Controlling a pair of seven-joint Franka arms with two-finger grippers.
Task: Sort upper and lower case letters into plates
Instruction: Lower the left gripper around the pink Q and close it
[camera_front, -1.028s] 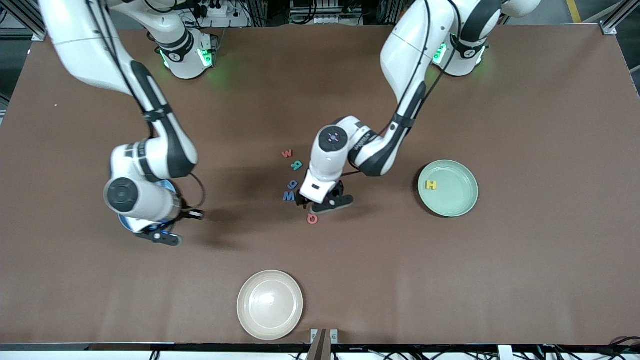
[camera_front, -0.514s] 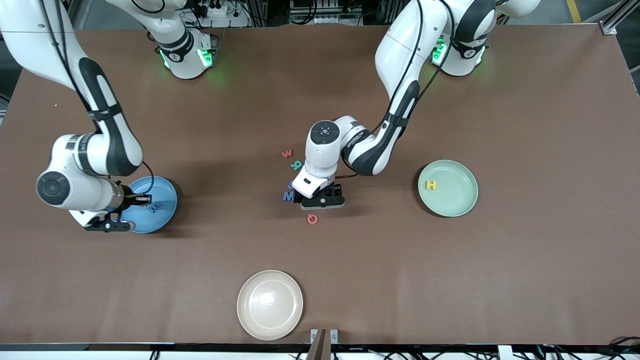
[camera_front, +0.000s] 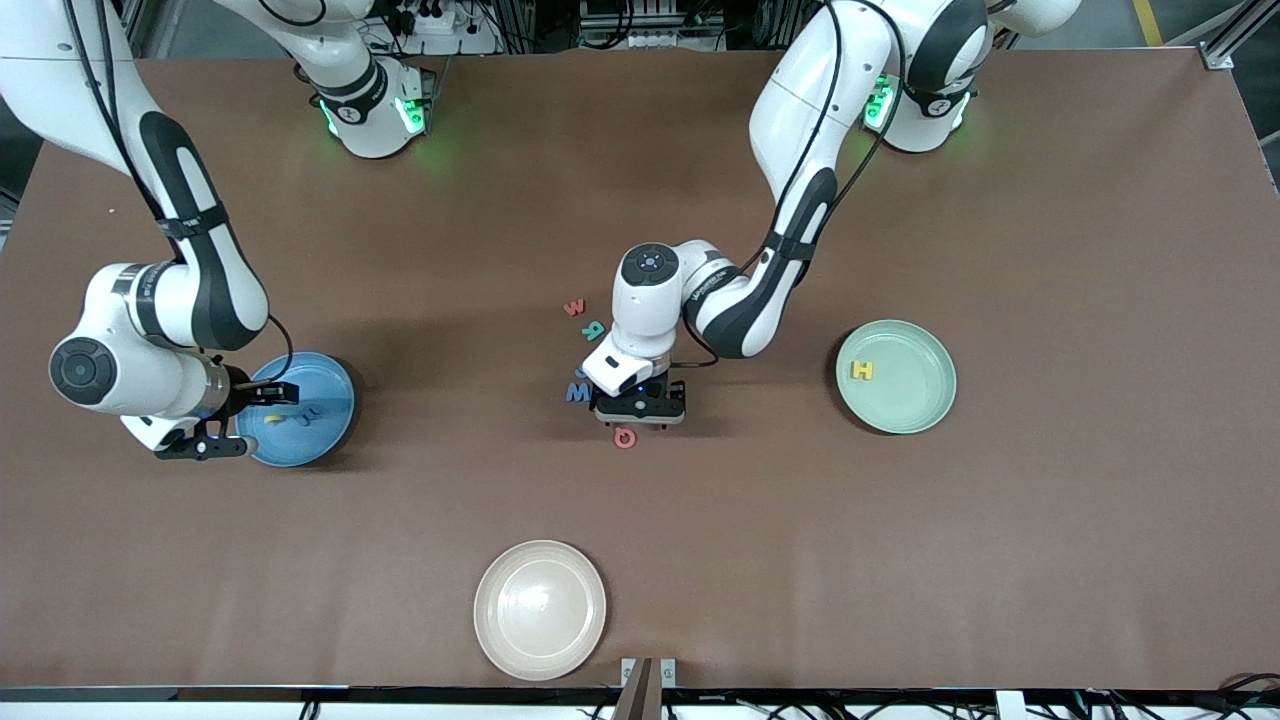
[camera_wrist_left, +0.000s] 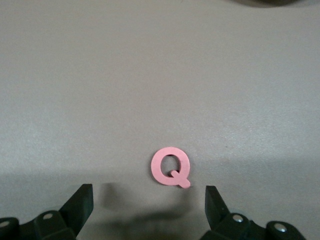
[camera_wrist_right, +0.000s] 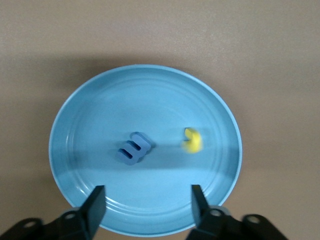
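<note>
1. Your left gripper hangs low over the desk in the middle of the front picture. Its fingers are spread wide with nothing in them, so they can drop around the pink Q right under it.
2. The blue M, a green letter and a red letter lie close by, waiting.
3. Your right gripper is at the middle left, over the blue plate. Its fingers stand apart and hold nothing.
4. A yellow letter and a blue letter lie in that plate.
5. The mint green plate, middle right, holds a yellow H.
6. The cream plate, at the bottom, is not for sorting.
</note>
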